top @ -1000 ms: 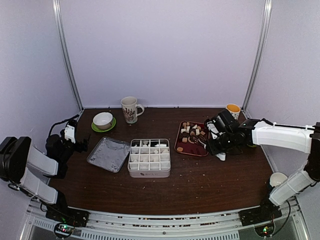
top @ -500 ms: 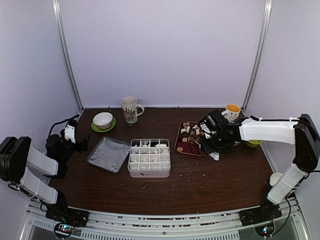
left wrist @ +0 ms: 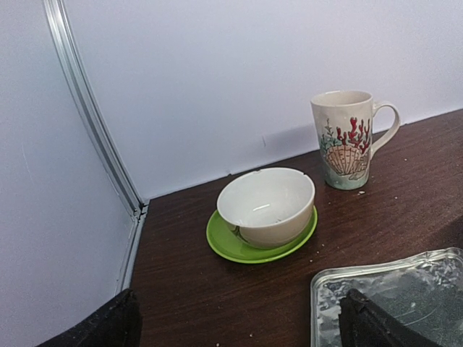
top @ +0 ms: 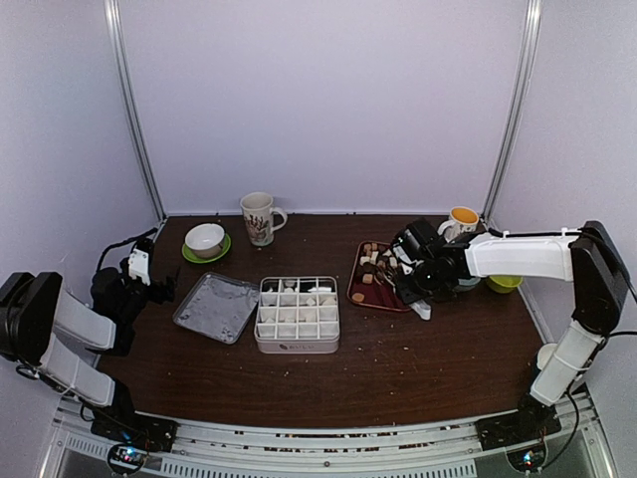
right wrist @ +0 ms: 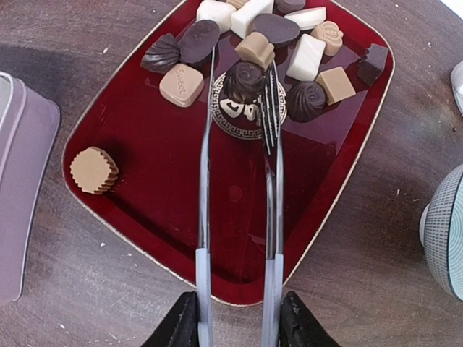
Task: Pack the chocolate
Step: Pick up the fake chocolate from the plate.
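Where the top view is taken as reference, the right gripper reaches over the right edge of the red tray, which sits right of centre on the table. The chocolate lies in a loose cluster in the far half of that tray, just left of the gripper. One tan piece lies apart at the near left corner. A white divided box stands left of the red tray, with a flat metal tray beside it further left. The left gripper sits at the left edge of the table, well apart from the chocolate.

In the left wrist view, the left gripper's jaws stand fully apart with nothing between them. Ahead are a white bowl on a green saucer and a shell-patterned mug to their right.

In the right wrist view, the right gripper is partly closed on the handles of a pair of tongs, one finger against each handle. A round dark piece sits between the tong tips. The slotted right tip overlaps its right edge, and the left tip is just beside it. Whether it is lifted cannot be told. The remaining dark, tan and white pieces crowd the far end around the tips, and the tan piece lies alone at the left.
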`<state>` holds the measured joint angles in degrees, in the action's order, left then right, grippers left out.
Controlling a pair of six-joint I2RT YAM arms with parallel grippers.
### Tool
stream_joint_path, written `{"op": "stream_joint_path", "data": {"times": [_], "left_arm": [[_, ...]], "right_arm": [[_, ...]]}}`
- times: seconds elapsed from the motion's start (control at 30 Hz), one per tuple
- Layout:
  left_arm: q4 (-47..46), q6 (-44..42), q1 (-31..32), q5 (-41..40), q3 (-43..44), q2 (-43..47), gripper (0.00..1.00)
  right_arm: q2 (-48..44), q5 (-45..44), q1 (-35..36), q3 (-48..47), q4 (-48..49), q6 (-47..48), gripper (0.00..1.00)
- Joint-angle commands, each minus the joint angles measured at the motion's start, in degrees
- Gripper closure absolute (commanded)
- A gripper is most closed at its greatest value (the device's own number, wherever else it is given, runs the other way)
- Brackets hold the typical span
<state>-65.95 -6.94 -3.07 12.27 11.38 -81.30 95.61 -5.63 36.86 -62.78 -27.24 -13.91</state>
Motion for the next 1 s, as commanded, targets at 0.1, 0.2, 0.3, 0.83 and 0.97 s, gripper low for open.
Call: {"op": "stream_joint_path", "data": {"times": [0.1, 0.2, 0.3, 0.83, 0.97], "left_arm": [[-2.34, -0.44, -0.41, 0.38, 0.67, 0.36, 0.02], [-2.45, -0.44, -0.42, 0.43, 0.74, 0.35, 0.02], [-2.36, -0.44, -0.42, 0.43, 0.67, 0.35, 0.02], [-2.34, -0.44, -0.44, 0.39, 0.69, 0.36, 0.02], [-2.43, -0.44, -0.42, 0.4, 0.69, 0.38, 0.02]], "right_arm": [[1.98, -2.73, -0.65, -3.55, 1.32, -0.5, 0.62], [2.25, -2.32, -0.65, -3.91, 1.47, -0.5, 0.64], [1.87, -1.96, -0.76, -3.76, 1.74, -0.59, 0.66], [-4.04, -0.25, -0.74, -0.42, 2.59, -0.11, 0.77], [-6.55, 0.8, -0.74, 0.91, 2.02, 0.17, 0.77]]}}
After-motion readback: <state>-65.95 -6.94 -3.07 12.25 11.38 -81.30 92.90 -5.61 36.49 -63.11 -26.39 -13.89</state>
